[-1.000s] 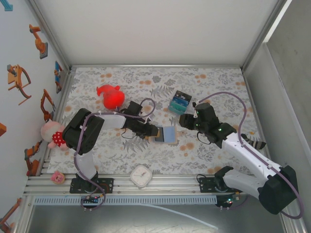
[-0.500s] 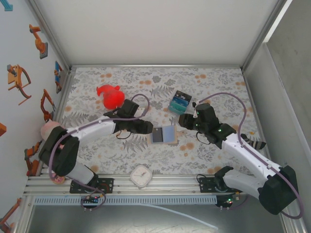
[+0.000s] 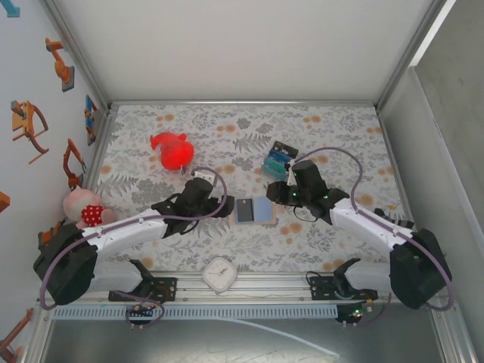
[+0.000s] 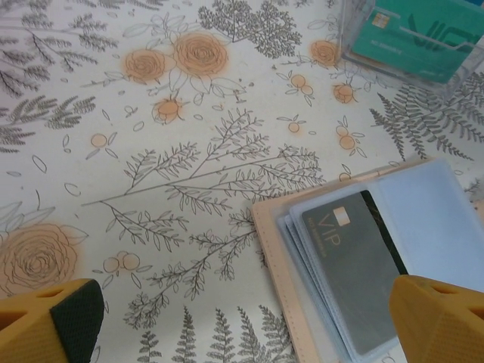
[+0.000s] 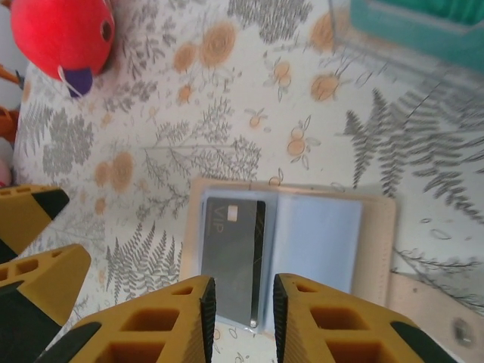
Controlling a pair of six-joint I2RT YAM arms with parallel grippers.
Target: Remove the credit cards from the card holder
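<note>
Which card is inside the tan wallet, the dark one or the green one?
The dark VIP card, tucked in the open tan wallet. The green card sits apart in a clear box.

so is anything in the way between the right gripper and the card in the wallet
Nothing visible does. The right gripper hangs at the edge of the open card holder, jaws slightly apart to the right of the dark credit card tucked inside.
</note>
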